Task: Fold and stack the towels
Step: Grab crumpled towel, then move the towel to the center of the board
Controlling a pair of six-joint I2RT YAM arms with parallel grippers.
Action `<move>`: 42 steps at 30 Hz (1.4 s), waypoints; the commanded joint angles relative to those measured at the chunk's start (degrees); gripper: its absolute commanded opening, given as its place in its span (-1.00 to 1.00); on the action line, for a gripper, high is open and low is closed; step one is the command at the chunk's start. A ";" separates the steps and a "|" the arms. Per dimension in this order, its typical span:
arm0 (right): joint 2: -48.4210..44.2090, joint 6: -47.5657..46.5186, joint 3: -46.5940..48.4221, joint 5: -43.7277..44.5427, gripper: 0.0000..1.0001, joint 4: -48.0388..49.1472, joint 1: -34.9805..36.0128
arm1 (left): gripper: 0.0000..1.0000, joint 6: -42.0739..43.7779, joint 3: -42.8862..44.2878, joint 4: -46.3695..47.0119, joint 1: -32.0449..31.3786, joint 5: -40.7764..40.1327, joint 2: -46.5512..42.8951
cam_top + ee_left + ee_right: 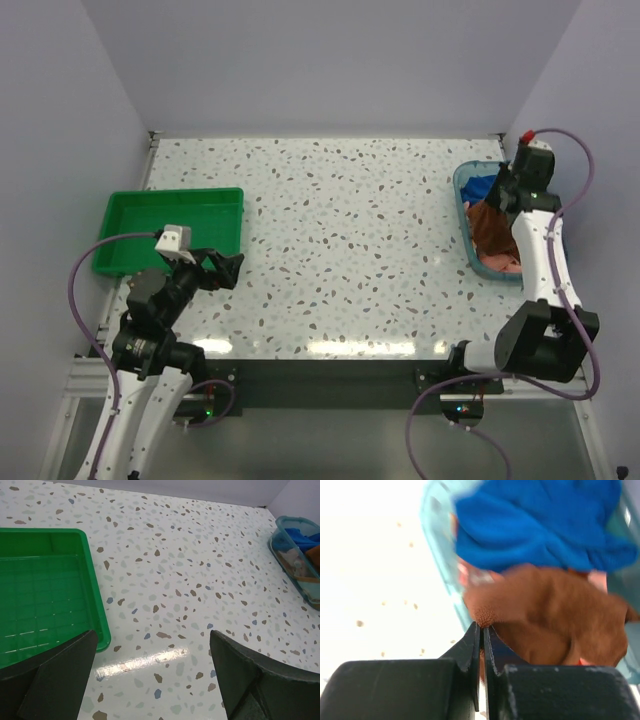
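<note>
The brown towel (545,625) lies crumpled on top of the heap in the tub (459,195), at the right edge of the top view. The blue towel (540,525) is bunched above it in the frame and a pink towel (500,263) shows below it. A flowered orange one cannot be made out.

The right claw (482,629) is pressed together on a fold at the brown towel's lower left in the wrist view, with a sliver of cloth pinched between the tips. The left claw (151,647) hangs spread and empty over bare counter (190,580) at the lower left of the top view, just beside the green tray (97,600).

This looks like the first pick, with nothing folded or stacked yet. The next move probably calls for a lift high enough to clear the tub wall without dragging the blue towel along. The towel would then be carried to the middle of the counter for spreading.

No brand, label or writing can be read.
</note>
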 commanded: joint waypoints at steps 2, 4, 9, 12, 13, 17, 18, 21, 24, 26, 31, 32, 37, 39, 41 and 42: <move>-0.20 -2.45 19.33 -6.94 -1.00 -2.75 4.24 | 1.00 -0.05 -0.12 3.47 -0.62 0.63 0.32; 3.05 -3.59 26.65 -6.94 -1.00 -6.18 8.80 | 1.00 -0.14 -0.20 3.30 -0.80 0.36 0.67; 8.94 -3.25 48.37 -10.71 -1.00 -8.56 18.38 | 1.00 -0.23 -0.20 3.30 -1.15 0.01 0.93; 10.09 -0.62 53.84 -15.45 -1.00 -5.42 21.99 | 1.00 -0.32 -0.12 3.21 -1.15 0.01 1.11; 9.83 0.17 53.93 -17.03 -1.00 -3.83 22.87 | 1.00 -0.32 -0.20 3.21 -1.15 0.01 1.11; 6.85 4.48 49.83 -23.01 -1.00 2.94 28.32 | 1.00 -0.32 -0.12 3.21 -1.15 0.10 1.55; 5.79 4.84 48.06 -23.37 -1.00 3.56 30.33 | 1.00 -0.23 -0.03 3.21 -1.15 0.18 1.81; -0.77 6.42 33.33 -22.67 -1.00 8.21 33.77 | 1.00 -0.32 0.15 3.12 -1.15 0.45 2.34; -7.72 8.70 14.43 -23.11 -1.00 8.32 36.67 | 1.00 -0.32 0.32 3.03 -1.15 0.89 3.04; -10.73 11.06 0.98 -22.76 -0.98 5.51 38.08 | 1.00 -0.40 0.76 3.03 -1.15 1.41 3.74; -21.87 16.18 -19.78 -20.05 -0.14 -7.21 39.76 | 1.00 -2.16 1.99 3.47 -1.15 4.57 8.75; -23.29 16.09 -20.41 -16.64 -0.05 -9.42 39.76 | 1.00 -3.03 2.34 3.90 -1.15 5.36 9.63; -26.13 13.20 -17.27 -11.95 0.32 -14.45 39.76 | 1.00 -5.85 2.34 9.70 -1.24 9.93 18.85; -23.41 11.26 -15.59 -12.12 0.33 -14.63 39.76 | 1.00 -6.91 3.74 11.11 -1.76 12.13 25.52; -20.86 9.77 -14.45 -13.17 0.33 -13.58 39.76 | 1.00 -7.26 6.38 11.29 -4.03 11.44 32.88; -20.15 9.50 -14.27 -13.61 0.33 -12.53 39.76 | 1.00 -7.17 7.61 10.86 -5.27 10.83 35.28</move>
